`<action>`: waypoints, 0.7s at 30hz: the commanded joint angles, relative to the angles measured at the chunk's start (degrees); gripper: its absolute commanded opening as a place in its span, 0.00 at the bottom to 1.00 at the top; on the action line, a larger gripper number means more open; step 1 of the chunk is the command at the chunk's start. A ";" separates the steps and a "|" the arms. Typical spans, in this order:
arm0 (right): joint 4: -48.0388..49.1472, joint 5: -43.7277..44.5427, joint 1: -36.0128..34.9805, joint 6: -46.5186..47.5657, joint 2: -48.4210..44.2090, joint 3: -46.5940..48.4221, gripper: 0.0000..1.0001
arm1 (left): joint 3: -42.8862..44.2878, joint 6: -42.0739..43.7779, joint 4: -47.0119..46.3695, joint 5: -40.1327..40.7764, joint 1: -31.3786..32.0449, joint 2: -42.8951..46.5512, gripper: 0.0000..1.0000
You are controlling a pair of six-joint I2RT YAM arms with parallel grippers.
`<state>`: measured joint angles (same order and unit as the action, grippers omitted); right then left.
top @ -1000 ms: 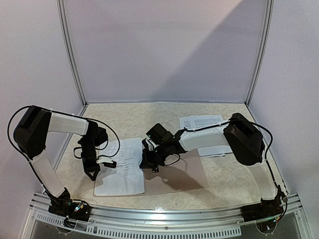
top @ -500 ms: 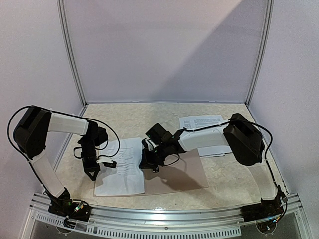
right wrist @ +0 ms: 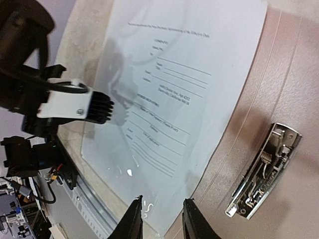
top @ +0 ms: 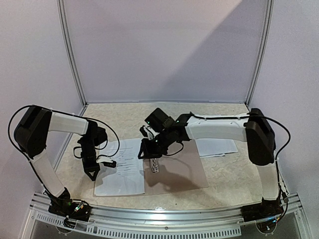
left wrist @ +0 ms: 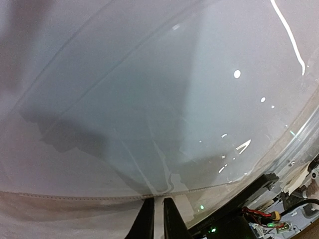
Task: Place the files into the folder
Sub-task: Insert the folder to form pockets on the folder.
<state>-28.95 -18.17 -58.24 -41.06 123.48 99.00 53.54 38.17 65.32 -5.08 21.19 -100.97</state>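
A white printed sheet in a clear glossy sleeve (top: 122,169) lies at the front left, its right edge over the left side of the open taupe folder (top: 184,172). The folder's metal clip (top: 153,166) lies bare near the spine. My left gripper (top: 93,173) is shut on the sleeve's left edge (left wrist: 149,124). My right gripper (top: 148,154) is open and empty, hovering over the sheet's right edge; in its wrist view the fingers (right wrist: 192,219) straddle the sheet's corner (right wrist: 184,74), with the clip (right wrist: 264,172) on the folder (right wrist: 284,74) to the right.
More printed sheets (top: 217,147) lie at the back right, partly under my right forearm. White walls enclose the table at the back and both sides. A metal rail (top: 164,216) runs along the front edge.
My right arm has stretched out and its elbow swung right. The right gripper lifted and shifted slightly back, uncovering the metal clip. The left arm and the sleeved sheet have not moved.
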 commanded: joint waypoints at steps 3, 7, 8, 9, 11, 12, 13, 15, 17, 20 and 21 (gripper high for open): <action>-7.11 7.26 5.68 4.65 -11.93 -5.54 0.31 | 4.55 0.97 -1.01 -1.62 -0.92 0.42 0.15; -7.50 8.81 8.35 4.82 -16.80 -11.69 0.35 | 12.90 2.95 8.26 -3.16 -1.48 6.59 0.26; -7.66 8.93 8.50 5.13 -17.45 -12.45 0.37 | 15.31 3.63 10.82 -3.66 -1.53 7.60 0.30; -7.73 8.78 8.49 5.40 -17.65 -13.01 0.38 | 17.70 4.25 13.09 -4.29 -1.58 8.40 0.33; -7.02 7.69 8.51 5.66 -17.75 -14.58 0.39 | 23.00 4.58 15.69 -5.39 -1.48 8.80 0.38; -5.83 7.15 8.52 5.64 -17.67 -15.49 0.39 | 24.95 3.96 15.47 -6.02 -1.33 8.29 0.39; -5.30 6.83 8.49 5.57 -17.66 -16.38 0.39 | 26.87 2.77 14.27 -6.41 -1.03 7.29 0.36; -3.76 6.32 8.62 5.42 -17.25 -17.42 0.40 | 30.37 -0.92 10.31 -5.62 0.50 3.39 0.20; -3.05 5.64 8.68 5.46 -16.47 -17.82 0.40 | 34.16 -4.95 6.33 -3.59 2.92 -2.22 0.07; -2.20 4.41 8.77 5.40 -15.29 -18.32 0.40 | 42.05 -7.45 5.46 -0.01 7.17 -11.76 0.13; -1.85 3.95 8.76 5.21 -15.09 -18.80 0.40 | 44.89 -7.75 5.23 0.66 7.84 -14.63 0.18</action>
<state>-33.23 -12.45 -49.50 -36.21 106.65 81.45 91.79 34.96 73.49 -7.73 24.56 -105.14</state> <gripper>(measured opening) 0.396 0.120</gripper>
